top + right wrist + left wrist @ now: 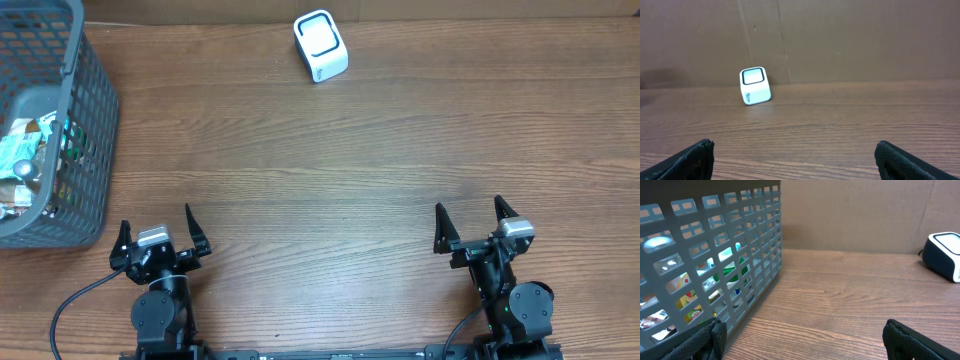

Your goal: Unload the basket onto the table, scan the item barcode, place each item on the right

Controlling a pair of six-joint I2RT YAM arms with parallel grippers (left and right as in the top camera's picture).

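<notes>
Held above the near edge of the tabletop (320, 180), both arms are empty. Left fingers (193, 232) are spread wide with nothing between them; right fingers (441, 228) likewise stand wide apart, gripping nothing.

Task things:
- Packaged items (25, 160) lie in a grey mesh basket (100, 130) at the far left edge, beyond the left fingers and slightly to their left, close to them.
- White scanner (321, 46) sits on the tabletop at the far side, roughly midway between the arms, well apart from both pairs of fingers.

View comparison:
- Overhead: the only view with both arms, basket and scanner together. It looks down into the basket's open top; packets in a jumble, printing too small to read. A black cable (70, 300) loops by the left arm's base.
- Left wrist: left fingers (700, 342) show as dark tips in the bottom corners. Basket (740, 230) wall fills the left half; green, white and red packaging (732, 275) shows through the mesh. Scanner (946, 255) is cut off at the right edge.
- Right wrist: right fingers (905, 162) at the bottom corners. Scanner (755, 86) is seen whole, left of centre, its dark-framed window tilted upward, a brown board (840, 40) behind it. No barcode can be made out in any view.
</notes>
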